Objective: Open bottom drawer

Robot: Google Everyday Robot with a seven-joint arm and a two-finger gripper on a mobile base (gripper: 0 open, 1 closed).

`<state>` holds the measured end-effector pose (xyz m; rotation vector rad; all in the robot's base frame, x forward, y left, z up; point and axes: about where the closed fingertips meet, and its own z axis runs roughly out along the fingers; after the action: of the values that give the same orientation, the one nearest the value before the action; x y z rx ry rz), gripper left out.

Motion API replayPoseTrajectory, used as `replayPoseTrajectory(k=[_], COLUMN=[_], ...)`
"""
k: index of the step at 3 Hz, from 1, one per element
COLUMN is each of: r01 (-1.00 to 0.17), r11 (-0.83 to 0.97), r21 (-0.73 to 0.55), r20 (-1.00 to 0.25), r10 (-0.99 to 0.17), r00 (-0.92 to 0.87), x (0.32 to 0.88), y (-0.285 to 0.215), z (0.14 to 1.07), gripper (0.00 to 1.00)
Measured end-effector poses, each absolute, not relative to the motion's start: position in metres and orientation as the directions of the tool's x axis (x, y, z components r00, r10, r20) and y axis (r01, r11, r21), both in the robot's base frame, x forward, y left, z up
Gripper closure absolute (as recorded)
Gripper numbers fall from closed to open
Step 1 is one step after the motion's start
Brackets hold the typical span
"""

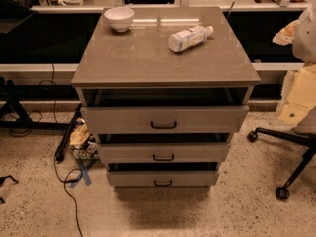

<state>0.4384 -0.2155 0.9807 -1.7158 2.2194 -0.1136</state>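
The cabinet (148,58) has three grey-brown drawers, one above the other. The bottom drawer (133,178) is the lowest, with a shallow flat front and a small black bar handle (163,183). A dark gap shows above its front and its inside is hidden. The middle drawer (128,153) and the taller top drawer (123,118) sit above it, each with a dark gap over its front. My gripper is in view. It is the pale shape (302,90) at the right edge, well away from the drawers.
A white bowl (119,18) and a plastic bottle (189,37) lying on its side rest on the cabinet top. An office chair base (289,147) stands at the right. Cables (66,181) and crumpled bags (81,139) lie on the floor at the left. A long bench runs behind.
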Motion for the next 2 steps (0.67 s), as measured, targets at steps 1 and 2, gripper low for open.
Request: replayPoseTrajectory(k=[1,2], r01=[-0.926,-0.937], r11=[0.271,0.294], r21=[-0.262,-0.187], r20=[-0.211,-0.279], r10=[-0.953,-0.931], r00=[-0.218,-0.236], x=[0.438,0.444], y=[-0.215,-0.225], z=[0.981,0.934], gripper=[0.0,0.0])
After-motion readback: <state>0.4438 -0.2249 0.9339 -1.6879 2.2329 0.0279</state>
